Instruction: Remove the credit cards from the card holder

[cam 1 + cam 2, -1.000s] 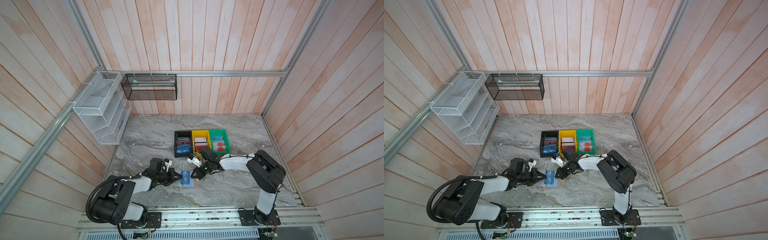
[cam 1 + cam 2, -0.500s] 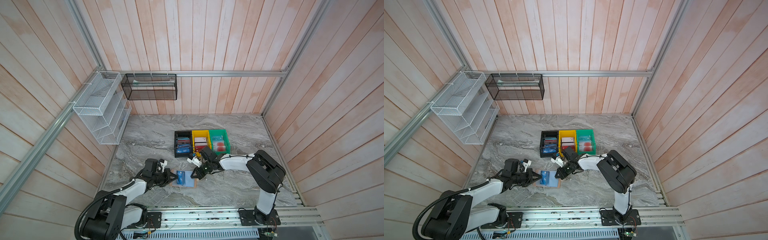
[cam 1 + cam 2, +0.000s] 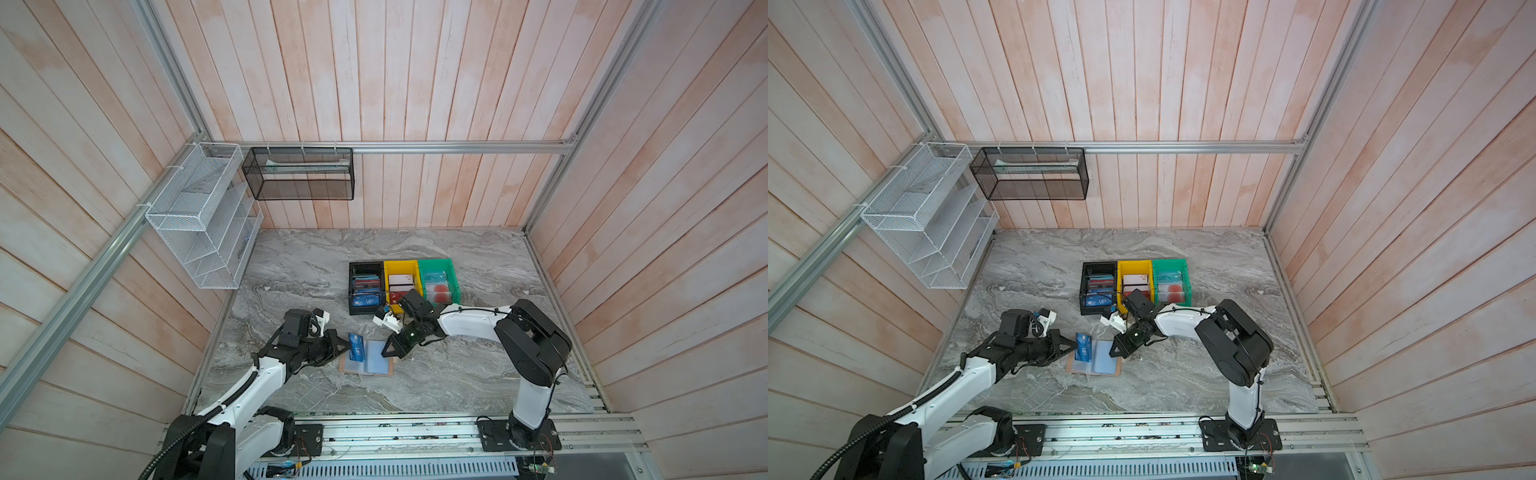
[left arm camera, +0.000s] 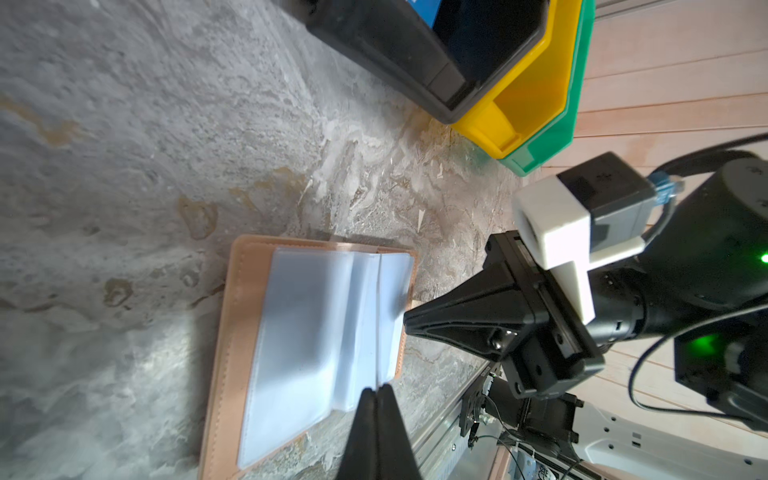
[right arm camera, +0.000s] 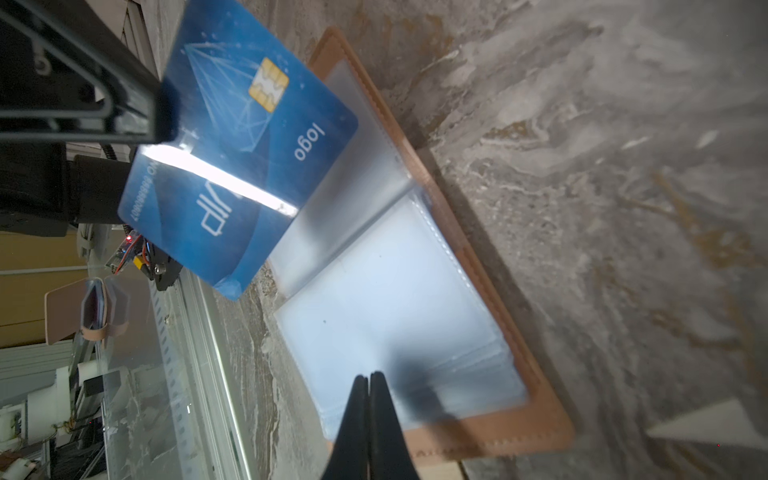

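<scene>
The tan card holder (image 3: 386, 371) (image 3: 1115, 370) lies open on the marble table near its front edge, clear sleeve pages (image 4: 299, 324) (image 5: 386, 324) facing up. My left gripper (image 3: 347, 345) (image 4: 376, 388) is shut on the edge of a blue "VIP" credit card (image 3: 356, 348) (image 3: 1083, 348) (image 5: 232, 166). The card is tilted up over the holder's left page. I cannot tell whether its far edge still sits in the sleeve. My right gripper (image 3: 384, 354) (image 5: 369, 376) is shut, its tips down on the right page.
Black (image 3: 365, 266), yellow (image 3: 401, 264) and green (image 3: 436, 262) bins holding several cards stand just behind the holder, close to the right wrist. A white wire rack (image 3: 199, 216) and a black mesh basket (image 3: 299, 174) hang on the walls.
My left arm has drawn back to the left, and the blue card has moved left with it over the holder's left page. The right gripper has stayed on the right page.
</scene>
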Robot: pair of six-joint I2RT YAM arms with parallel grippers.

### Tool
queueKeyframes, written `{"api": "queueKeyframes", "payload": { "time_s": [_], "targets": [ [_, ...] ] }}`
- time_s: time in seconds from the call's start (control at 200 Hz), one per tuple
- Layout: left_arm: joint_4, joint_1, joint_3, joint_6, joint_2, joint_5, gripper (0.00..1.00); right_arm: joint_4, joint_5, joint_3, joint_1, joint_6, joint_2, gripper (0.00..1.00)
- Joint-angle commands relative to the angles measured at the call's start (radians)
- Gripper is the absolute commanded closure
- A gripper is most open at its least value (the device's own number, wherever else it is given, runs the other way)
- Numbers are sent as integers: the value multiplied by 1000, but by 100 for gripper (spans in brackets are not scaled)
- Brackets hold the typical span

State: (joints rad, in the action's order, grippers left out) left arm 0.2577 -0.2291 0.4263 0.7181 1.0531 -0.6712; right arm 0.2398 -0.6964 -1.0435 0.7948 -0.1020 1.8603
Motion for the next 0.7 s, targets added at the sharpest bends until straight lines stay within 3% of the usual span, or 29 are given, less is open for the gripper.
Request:
{"api": "queueKeyframes", "payload": {
  "time_s": [0.0, 0.175, 0.35, 0.695],
  "targets": [
    [47, 5, 20, -23, -20, 22, 100, 47, -58, -26, -20, 24, -30, 96],
    [-94, 7, -29, 18, -48, -20, 100, -28, -221, -11, -57, -7, -56, 94],
    [-316, 7, -112, 118, -136, -51, 100, -233, -431, 41, -114, -134, -60, 87],
    [-523, 7, -188, 202, -206, -71, 100, -409, -559, 14, -124, -255, 29, 82]
  ]
}}
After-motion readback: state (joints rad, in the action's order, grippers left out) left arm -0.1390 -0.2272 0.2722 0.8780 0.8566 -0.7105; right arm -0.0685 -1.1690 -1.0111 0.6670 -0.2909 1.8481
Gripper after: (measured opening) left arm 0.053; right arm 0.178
